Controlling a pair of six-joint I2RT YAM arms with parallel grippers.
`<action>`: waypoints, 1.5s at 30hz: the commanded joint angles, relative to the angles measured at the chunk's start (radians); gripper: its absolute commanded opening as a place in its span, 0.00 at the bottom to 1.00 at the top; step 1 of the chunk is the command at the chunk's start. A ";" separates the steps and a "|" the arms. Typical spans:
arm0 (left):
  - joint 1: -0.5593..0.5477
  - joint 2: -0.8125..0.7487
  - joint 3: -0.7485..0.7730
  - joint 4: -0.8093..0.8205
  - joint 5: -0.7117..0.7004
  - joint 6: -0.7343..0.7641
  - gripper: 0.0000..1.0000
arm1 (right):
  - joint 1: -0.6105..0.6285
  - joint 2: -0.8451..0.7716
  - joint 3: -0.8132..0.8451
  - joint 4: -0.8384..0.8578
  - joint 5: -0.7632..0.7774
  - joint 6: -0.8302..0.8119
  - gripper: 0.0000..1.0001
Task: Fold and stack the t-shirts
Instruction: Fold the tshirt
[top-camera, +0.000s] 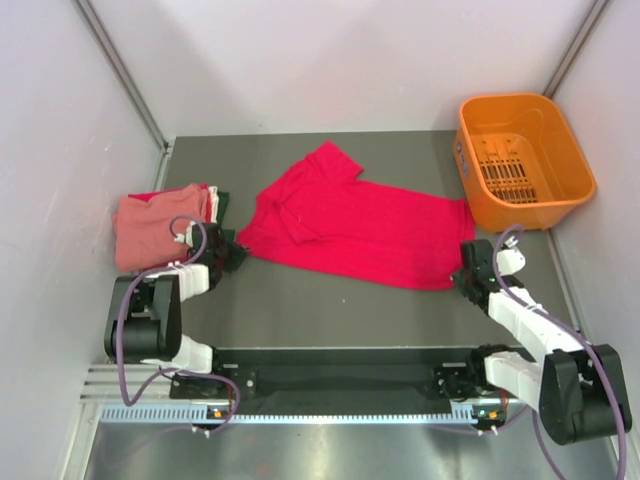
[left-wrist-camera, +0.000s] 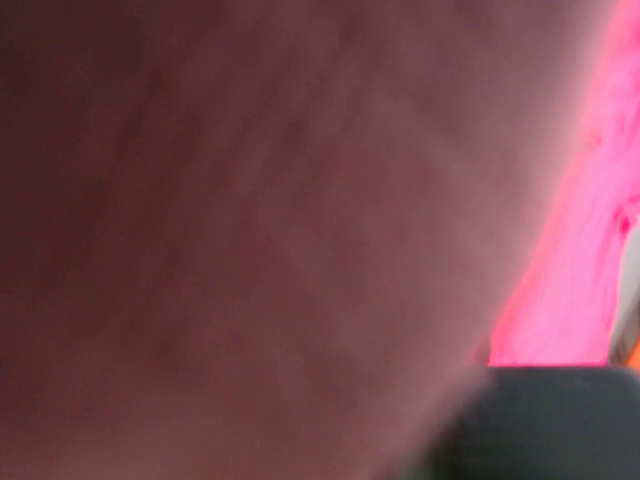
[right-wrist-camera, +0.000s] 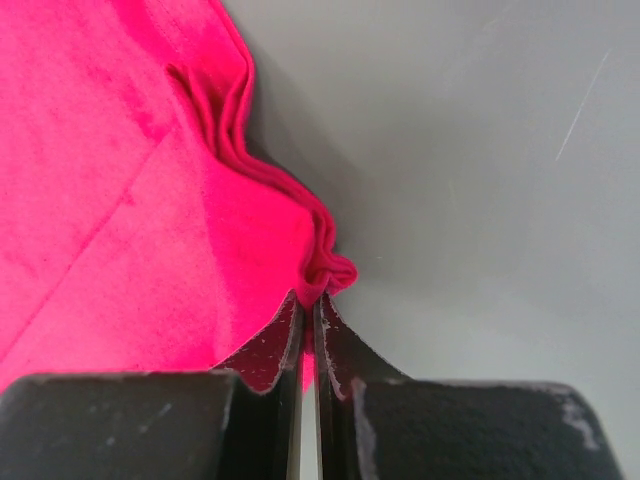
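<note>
I see the crimson red t-shirt (top-camera: 350, 225) as soft matt cloth. Right of it, the orange basket (top-camera: 522, 160) is smooth plastic, slightly shiny. The table (top-camera: 330, 310) beneath it looks matt grey, faintly scratched. The fingers (right-wrist-camera: 262, 355) of the right gripper (right-wrist-camera: 309, 308) are matt black, scuffed.

The red t-shirt (top-camera: 355, 225) lies spread on the table (top-camera: 330, 310), the right gripper (top-camera: 466, 266) at its near-right corner.

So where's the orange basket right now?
In the top view, the basket sits at the far right corner of the table, just beyond the red shirt and the right gripper.
</note>
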 joint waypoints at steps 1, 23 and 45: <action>0.000 0.021 0.043 0.004 -0.102 0.025 0.15 | -0.009 -0.038 0.009 -0.012 0.034 -0.019 0.00; -0.006 -0.396 0.136 -0.312 -0.348 0.134 0.00 | -0.010 0.064 0.402 -0.084 -0.079 -0.286 0.00; -0.006 -0.395 0.616 -0.573 -0.345 0.273 0.00 | -0.036 0.197 1.014 -0.331 -0.234 -0.476 0.00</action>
